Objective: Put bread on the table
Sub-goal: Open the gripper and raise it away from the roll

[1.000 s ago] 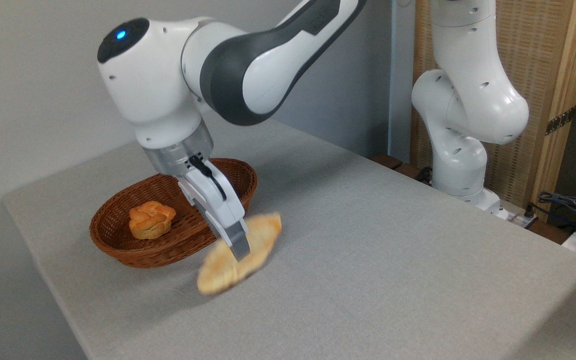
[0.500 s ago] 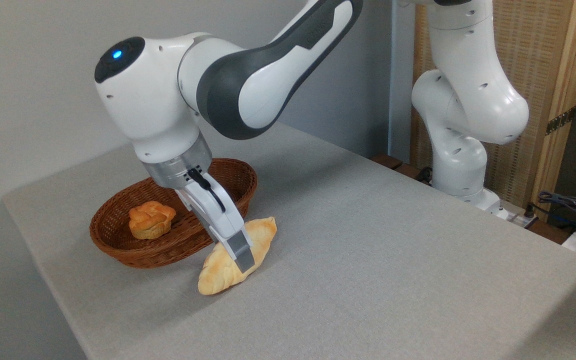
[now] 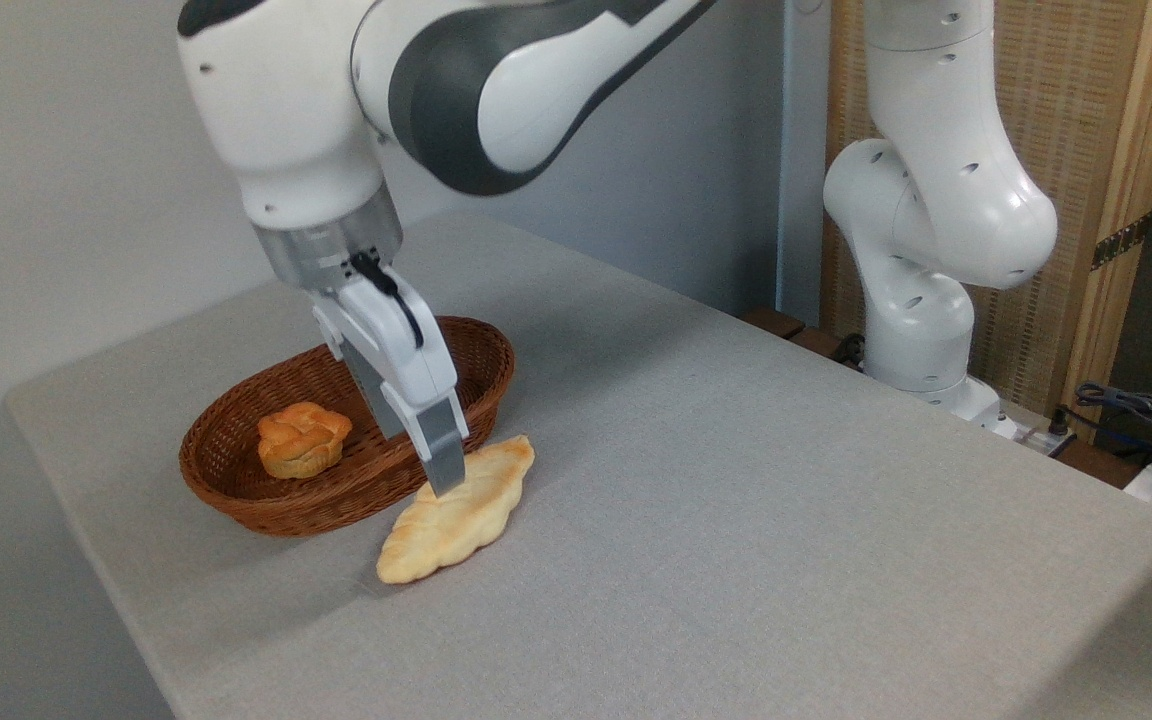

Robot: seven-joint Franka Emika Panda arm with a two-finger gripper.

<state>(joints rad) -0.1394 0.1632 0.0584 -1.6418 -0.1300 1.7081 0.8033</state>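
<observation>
Bread (image 3: pixel 454 511) lies flat on the grey desk (image 3: pixel 736 520), just beside the wicker basket (image 3: pixel 236 500), its long axis running from near-left to far-right. The claw (image 3: pixel 439 478) hangs directly above its middle, apparently released, fingers pointing down from the tilted wrist.

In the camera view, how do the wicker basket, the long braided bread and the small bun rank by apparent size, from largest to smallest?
1. Wicker basket, clearly the largest.
2. Long braided bread, lying on the table beside the basket; roughly half the basket's length.
3. Small bun, inside the basket; the smallest.
</observation>
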